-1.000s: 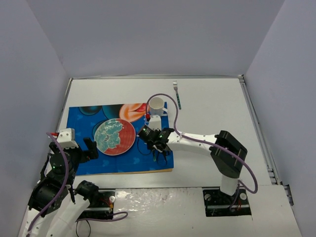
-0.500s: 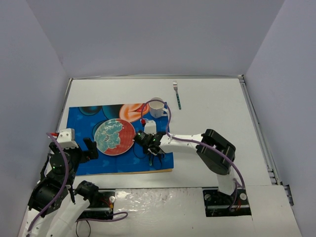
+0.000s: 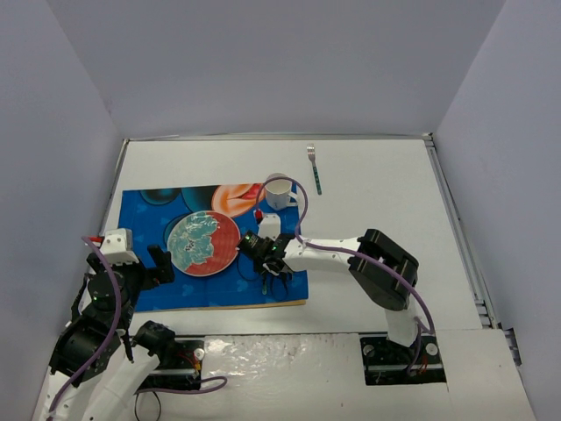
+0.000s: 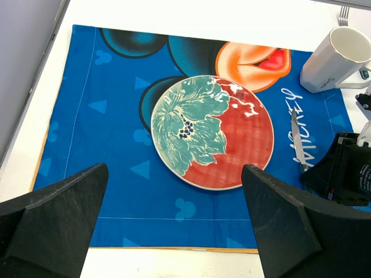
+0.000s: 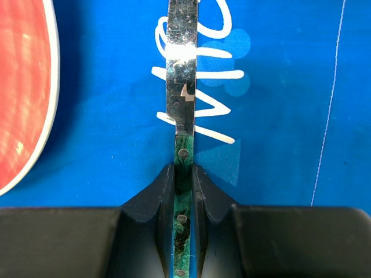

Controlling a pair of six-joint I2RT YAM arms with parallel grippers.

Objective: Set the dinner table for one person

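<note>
Right pincer [image 5: 184, 176]: closed narrow on the green handle of the knife [image 5: 183, 87], one finger on each narrow edge.
Knife axis: straight out ahead of the fingertips, in line with the pincer. The blade points toward the far side of the table [image 3: 377, 193], and the handle runs back between the fingers.
Knife height: low over the mat [image 4: 104, 145]. I cannot tell whether it touches the cloth.
Plate [image 4: 211, 132]: just to the left of the right pincer, with its rim near the blade but apart from it. The blade runs roughly alongside that rim.
Mug [image 4: 336, 61]: ahead of the right pincer and a little to its right, upright at the mat's far corner.
Fork [image 3: 315, 171]: farther ahead, past the mug, on bare table. Its long axis runs near to far, with the tines at the far end.
Left pincer [image 4: 175, 168]: wide open, holding nothing, and raised above the mat's near edge. The plate lies ahead between its fingers.
Table: under both pincers, showing bare beyond and to the right of the mat.
Step in hand: probably laying the knife down to the right of the plate.
What the move turns on: the blade is already parallel to the plate's edge, so it likely needs only a short drop and release, with no turn.
Nearer arm: the right arm is closer to the knife spot, and to the fork afterwards.
Risk: the handle could tip as the fingers part.
</note>
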